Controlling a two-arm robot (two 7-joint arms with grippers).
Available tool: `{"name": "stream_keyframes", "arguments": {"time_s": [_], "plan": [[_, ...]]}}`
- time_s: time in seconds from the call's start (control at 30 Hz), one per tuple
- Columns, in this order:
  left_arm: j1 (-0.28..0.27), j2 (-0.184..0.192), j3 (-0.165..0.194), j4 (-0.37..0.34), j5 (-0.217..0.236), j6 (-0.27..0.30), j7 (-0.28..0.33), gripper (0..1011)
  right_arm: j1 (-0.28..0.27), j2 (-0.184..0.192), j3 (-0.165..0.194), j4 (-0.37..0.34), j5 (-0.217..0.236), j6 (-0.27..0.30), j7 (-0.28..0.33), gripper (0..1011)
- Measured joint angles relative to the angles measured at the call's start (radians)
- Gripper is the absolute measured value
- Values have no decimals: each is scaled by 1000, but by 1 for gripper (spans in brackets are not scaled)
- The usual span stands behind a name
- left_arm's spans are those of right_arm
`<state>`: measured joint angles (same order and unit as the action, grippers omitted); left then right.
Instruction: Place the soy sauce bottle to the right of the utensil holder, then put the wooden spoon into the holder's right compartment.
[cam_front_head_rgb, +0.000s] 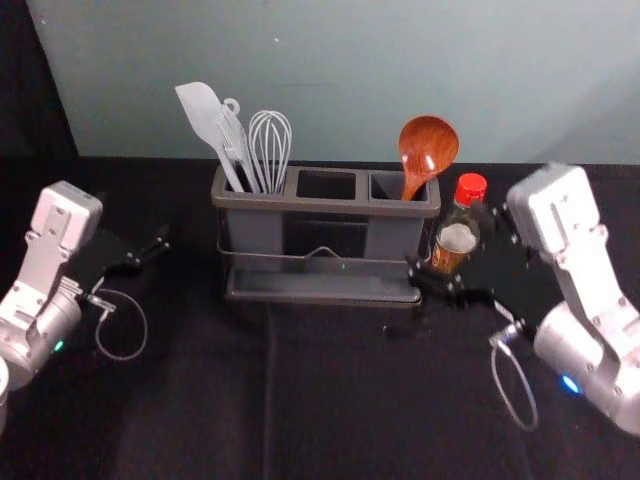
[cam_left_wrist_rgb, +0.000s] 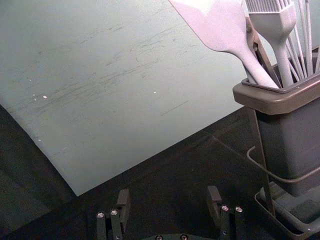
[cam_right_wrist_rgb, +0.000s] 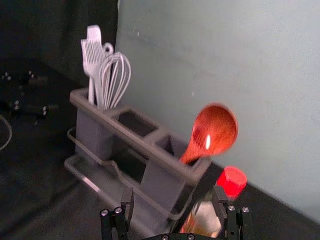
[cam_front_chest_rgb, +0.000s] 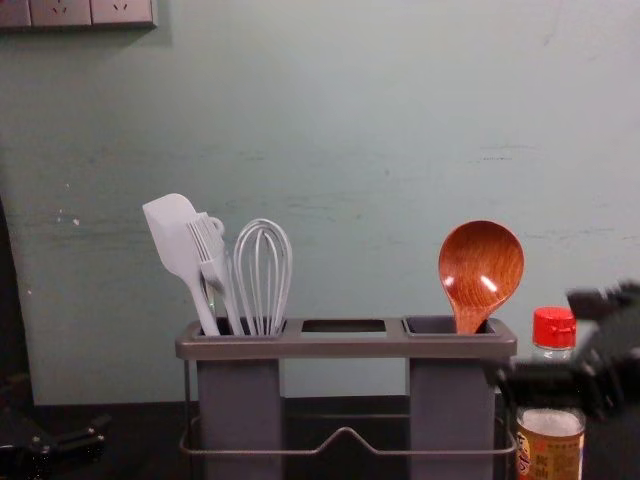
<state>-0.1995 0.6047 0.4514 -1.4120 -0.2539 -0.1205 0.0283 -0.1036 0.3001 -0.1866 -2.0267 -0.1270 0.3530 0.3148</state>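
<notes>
Soy sauce bottle (cam_front_head_rgb: 457, 240): upright on the worktop (cam_front_head_rgb: 200, 410), just beside the utensil holder (cam_front_head_rgb: 290, 204) on its right. Head view gives us the red cap (cam_front_head_rgb: 471, 186) from above; chest view adds the yellowish label (cam_front_chest_rgb: 553, 460).
Wooden spoon (cam_front_head_rgb: 428, 146): already sitting in the right compartment (cam_front_chest_rgb: 450, 400), bowl up, and chest view shows us the bowl nearly face-on.
Right gripper (cam_front_head_rgb: 447, 241): right by the bottle, fingers spread. Right wrist view shows us one finger partly covering the bottle; we can't tell if they touch.
Left gripper (cam_front_head_rgb: 140, 262): parked over on the left, well apart from the holder. Left wrist view makes it clear to us that its fingers are spread.
Left compartment (cam_front_chest_rgb: 235, 400): spatula (cam_front_head_rgb: 203, 115), brush (cam_front_chest_rgb: 208, 243) and whisk (cam_front_head_rgb: 270, 145). Left wrist view gives us a brownish piece (cam_left_wrist_rgb: 254, 42) behind the spatula too, no clue what.
Wall extras: chest view catches a socket panel (cam_front_chest_rgb: 60, 12) up high.
</notes>
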Motion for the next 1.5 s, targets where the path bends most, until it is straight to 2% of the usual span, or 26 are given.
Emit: {"name": "stream_keyframes", "arguments": {"time_s": [0.03, 0.17, 0.27, 0.37, 0.5, 0.6, 0.73, 0.8, 0.87, 0.9, 1.0, 1.03, 1.17, 1.27, 1.33, 1.37, 1.5], "plan": [[0, 0, 0, 0, 0, 0, 0, 1005, -24, 3, 9, -7, 10, 5, 0, 1000], [0, 0, 0, 0, 0, 0, 0, 1005, -64, 4, 28, -10, 31, 8, -5, 1000], [0, 0, 0, 0, 0, 0, 0, 1005, -103, -3, 66, 4, 62, 14, -21, 1000], [0, 0, 0, 0, 0, 0, 0, 1005, -113, -11, 89, 26, 80, 23, -31, 1000], [0, 0, 0, 0, 0, 0, 0, 1005, -100, -23, 123, 83, 106, 54, -48, 1000], [0, 0, 0, 0, 0, 0, 0, 1005, -60, -31, 144, 151, 115, 76, -62, 1000], [0, 0, 0, 0, 0, 0, 0, 1005, -11, -39, 155, 227, 113, 70, -81, 1002], [0, 0, 0, 0, 0, 0, 0, 1005, 8, -43, 157, 260, 110, 46, -91, 1000], [0, 0, 0, 0, 0, 0, 0, 1005, 35, -47, 158, 309, 105, 7, -99, 1000], [0, 0, 0, 0, 0, 0, 0, 1005, 54, -50, 156, 345, 96, -33, -110, 1000], [0, 0, 0, 0, 0, 0, 0, 1005, 78, -54, 155, 391, 91, -87, -118, 1000], [0, 0, 0, 0, 0, 0, 0, 1005, 94, -57, 152, 425, 86, -133, -126, 1000], [0, 0, 0, 0, 0, 0, 0, 1005, 126, -61, 147, 488, 81, -218, -132, 1000], [0, 0, 0, 0, 0, 0, 0, 1005, 160, -61, 140, 554, 86, -315, -131, 1000], [0, 0, 0, 0, 0, 0, 0, 1005, 171, -59, 135, 577, 85, -355, -131, 1000], [0, 0, 0, 0, 0, 0, 0, 1005, 179, -58, 129, 595, 78, -392, -134, 1000], [0, 0, 0, 0, 0, 0, 0, 1005, 190, -61, 123, 630, 70, -459, -148, 1000]]}}
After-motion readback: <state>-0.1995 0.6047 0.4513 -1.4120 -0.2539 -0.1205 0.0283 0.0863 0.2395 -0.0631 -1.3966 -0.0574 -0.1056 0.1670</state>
